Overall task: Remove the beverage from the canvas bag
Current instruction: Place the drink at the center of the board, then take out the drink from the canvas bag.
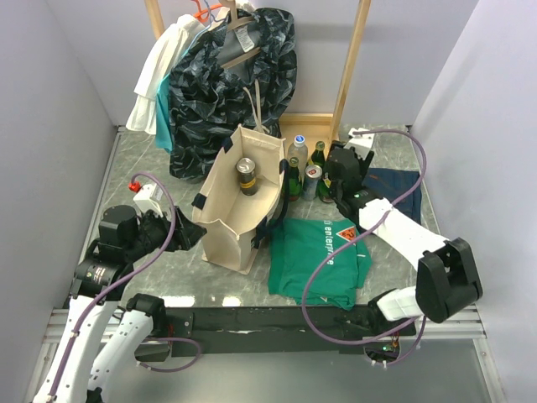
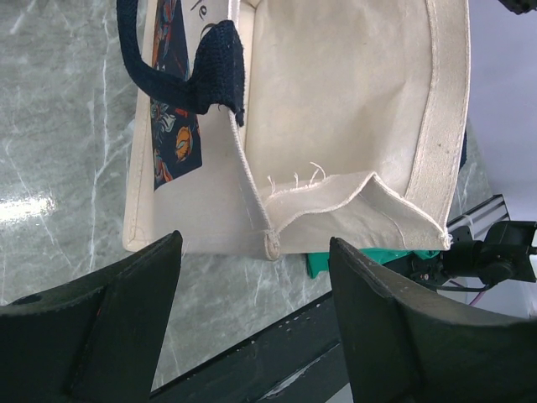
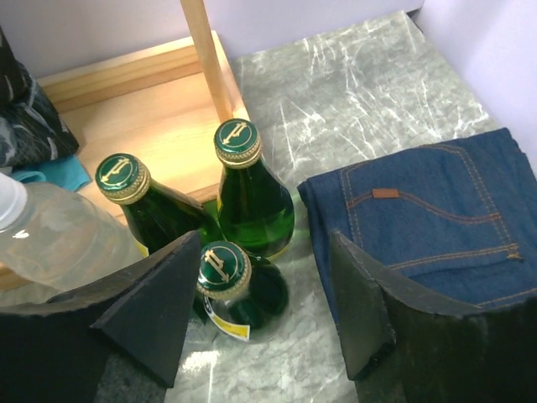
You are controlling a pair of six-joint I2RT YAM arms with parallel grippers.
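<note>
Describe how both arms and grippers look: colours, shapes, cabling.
The two match. The left arm and right arm have white links and bulky black joint housings. A purple-grey cable loops loosely along each. The left gripper and right gripper are matte black with broad wedge-shaped fingers. A white module with a red tab sits at the left wrist.

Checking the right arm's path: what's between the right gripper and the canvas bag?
Top view: green bottles, a clear plastic bottle and a can stand clustered between the right gripper and the canvas bag.
</note>
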